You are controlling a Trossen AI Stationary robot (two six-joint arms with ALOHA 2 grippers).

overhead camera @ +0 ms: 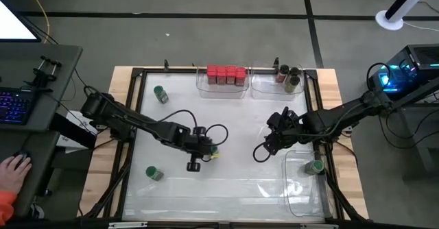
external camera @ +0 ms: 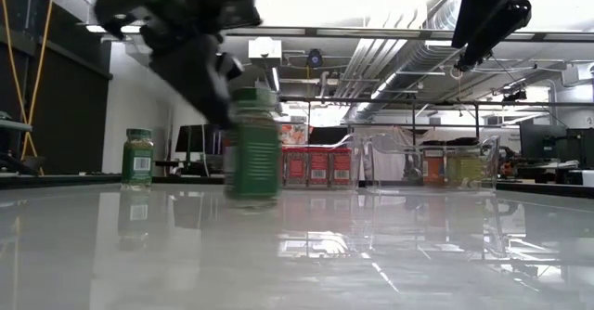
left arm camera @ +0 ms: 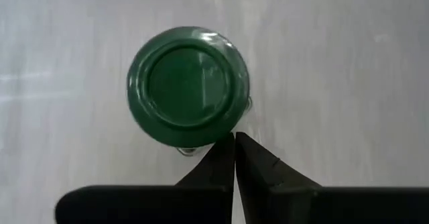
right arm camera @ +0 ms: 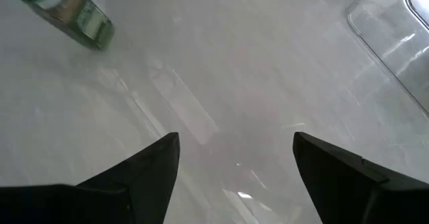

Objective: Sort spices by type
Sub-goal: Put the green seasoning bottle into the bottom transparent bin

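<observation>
My left gripper (left arm camera: 234,142) is shut, pointing down, its tips right beside a green-capped spice jar (left arm camera: 188,86) that stands upright mid-table (overhead camera: 214,149), blurred in the low view (external camera: 252,143). My right gripper (right arm camera: 234,143) is open above bare table (overhead camera: 274,138) and holds nothing. Two more green-capped jars stand on the table, far left (overhead camera: 160,94) and near left (overhead camera: 154,173); a third (overhead camera: 315,166) sits in the near-right clear bin. Red-capped jars (overhead camera: 226,75) and dark-capped jars (overhead camera: 288,78) stand in the far bins. My left gripper comes from above with its shut fingertips (left arm camera: 224,153) at the rim of the jar's green cap (left arm camera: 228,127). I cannot tell whether they touch the jar. The jar stands upright on the table.
Clear plastic bins sit at the far edge (overhead camera: 243,92) and at the near right (overhead camera: 302,201). A raised black frame (overhead camera: 137,75) borders the white table. Cables loop near both grippers (overhead camera: 182,116). A person's hand (overhead camera: 14,167) rests off the table's left.
</observation>
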